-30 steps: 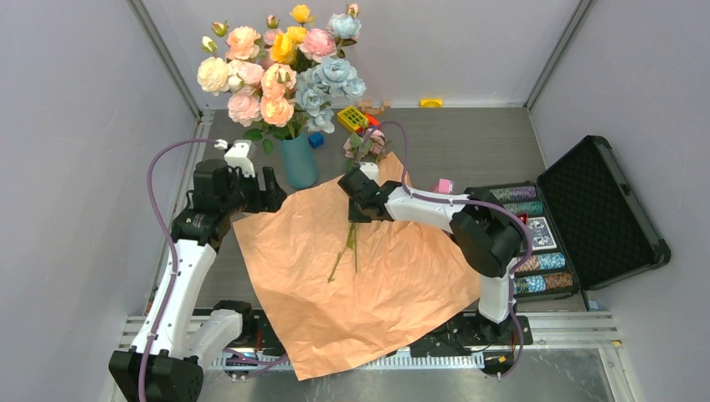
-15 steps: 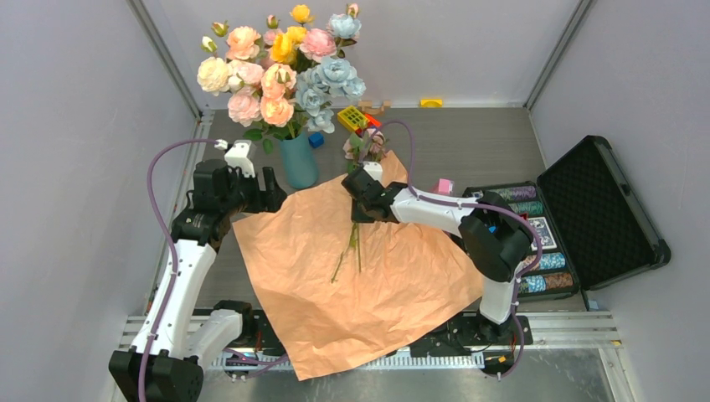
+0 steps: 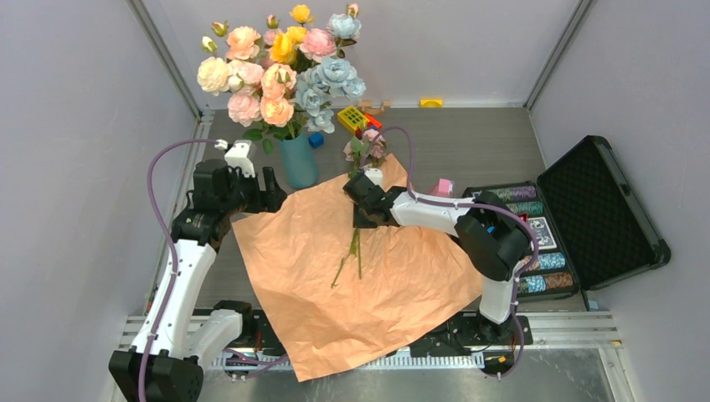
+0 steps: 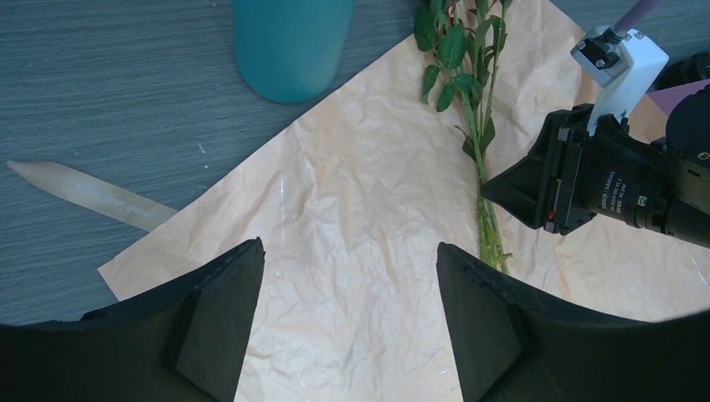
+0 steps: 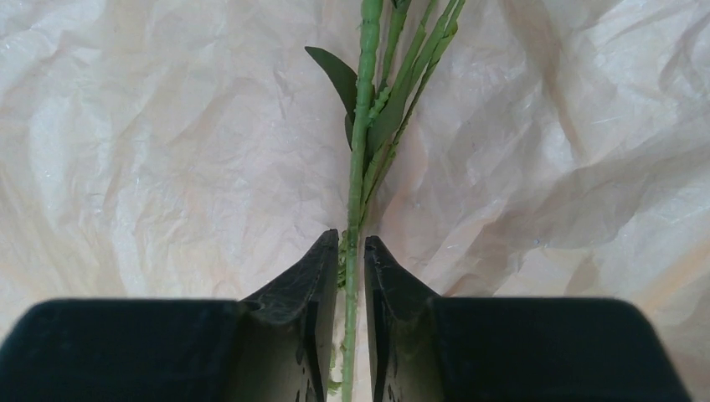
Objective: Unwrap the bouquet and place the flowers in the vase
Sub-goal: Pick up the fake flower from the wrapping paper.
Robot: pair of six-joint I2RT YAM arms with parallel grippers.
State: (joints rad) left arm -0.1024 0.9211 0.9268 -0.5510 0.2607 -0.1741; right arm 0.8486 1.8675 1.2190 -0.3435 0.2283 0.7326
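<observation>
The tan-orange wrapping paper of the bouquet lies spread flat on the table. The flowers lie across it: mauve blooms at the far edge, thin green stems trailing toward me. My right gripper straddles the stems. Its jaws stand narrowly apart, a slim gap showing beside the stem between its fingertips. The teal vase stands behind the paper, holding large roses. My left gripper hovers open beside the vase, above the paper, nothing between its fingers.
A tan ribbon strip lies on the table left of the paper. An open black case of poker chips fills the right side. A pink box, a yellow toy and a blue block sit behind the paper.
My right gripper has shifted slightly toward me with the stems, and its jaws have parted a little. The left arm has not moved.
</observation>
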